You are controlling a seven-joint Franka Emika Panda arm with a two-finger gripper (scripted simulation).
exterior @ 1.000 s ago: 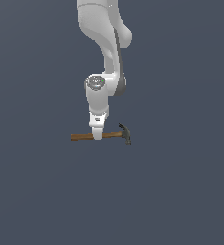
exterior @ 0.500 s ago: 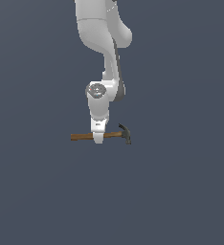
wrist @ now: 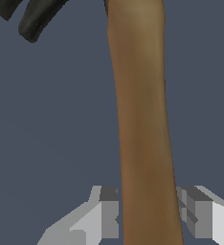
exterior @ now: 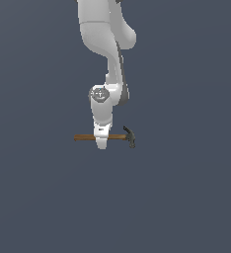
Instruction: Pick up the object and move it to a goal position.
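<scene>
The object, a small claw hammer with a brown wooden handle and a dark grey head, lies level on the grey floor. My gripper comes straight down over the middle of the handle, which sticks out on both sides of it. In the wrist view the handle runs between my two fingers, and both pads press against its sides. The dark head shows at one corner of that view. My gripper is shut on the handle, and the hammer still rests on the floor.
A plain dark grey floor lies all around the hammer. No goal marker shows in either view.
The arm has come down a little over the hammer, most of it in the first half second. The hammer has shifted a little.
</scene>
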